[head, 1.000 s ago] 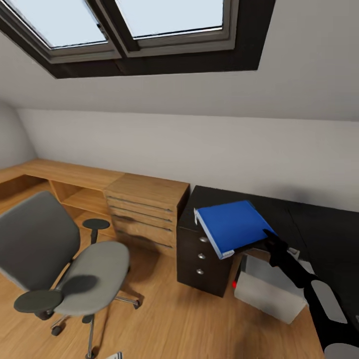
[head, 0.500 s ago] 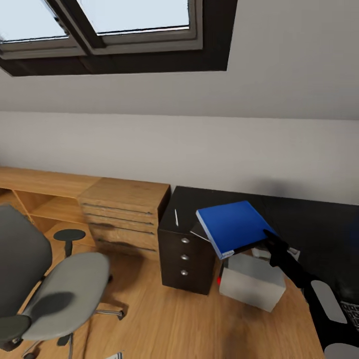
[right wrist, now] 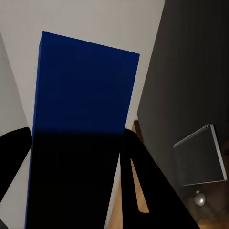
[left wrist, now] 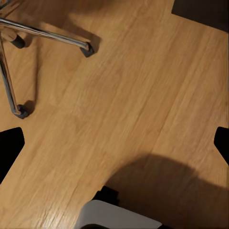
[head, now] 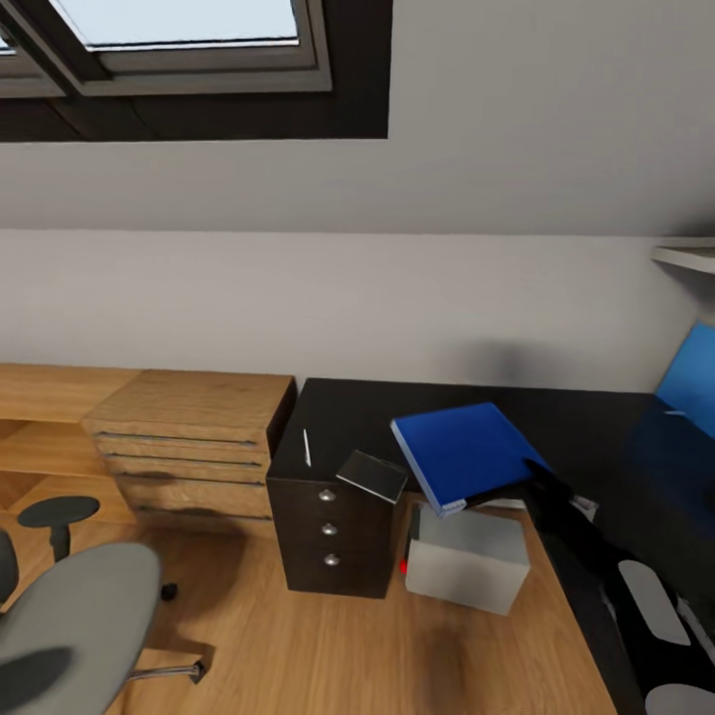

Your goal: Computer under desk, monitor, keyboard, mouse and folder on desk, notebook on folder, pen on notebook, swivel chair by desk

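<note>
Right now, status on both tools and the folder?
Right tool shut on folder, held above desk edge. Left tool open over bare floor. Notebook and pen on desk's left end, beside the drop.

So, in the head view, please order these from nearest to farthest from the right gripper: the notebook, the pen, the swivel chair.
Measured from the right gripper, which holds the blue folder:
1. Notebook, grey, on the desk's near-left corner.
2. Pen, white, farther left on the dark desk.
3. Swivel chair, on the floor at the far left.
</note>
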